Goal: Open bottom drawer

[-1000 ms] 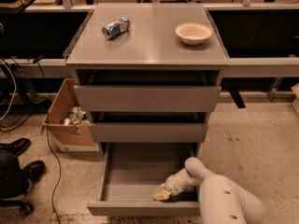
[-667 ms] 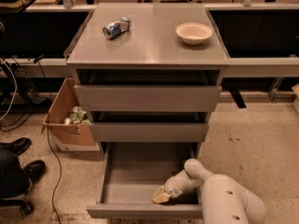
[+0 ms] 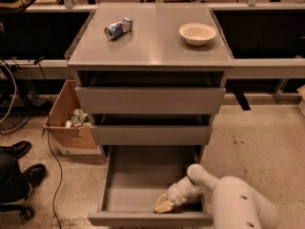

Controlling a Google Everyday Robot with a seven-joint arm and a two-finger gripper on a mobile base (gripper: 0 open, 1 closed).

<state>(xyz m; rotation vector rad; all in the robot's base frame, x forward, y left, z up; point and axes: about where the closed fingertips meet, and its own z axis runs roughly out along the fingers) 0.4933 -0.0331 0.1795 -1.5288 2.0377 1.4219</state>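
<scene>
The grey cabinet (image 3: 150, 42) has three drawers. The bottom drawer (image 3: 143, 180) is pulled far out toward me, and its plain grey box interior shows. Its front panel (image 3: 150, 219) runs along the lower edge of the view. My gripper (image 3: 163, 205) reaches down from my white arm (image 3: 238, 204) at the lower right. Its tan fingertips (image 3: 162, 204) sit inside the drawer, right behind the front panel. The middle drawer front (image 3: 150, 134) and the top drawer front (image 3: 150, 99) are pulled out slightly.
A crushed can (image 3: 118, 27) and a beige bowl (image 3: 197, 33) lie on the cabinet top. An open cardboard box (image 3: 66, 120) with trash stands on the floor at the left. A person's black shoes (image 3: 16, 149) and cables are at the far left.
The bottom drawer has slid a little further out toward me, with the gripper staying just behind its front panel.
</scene>
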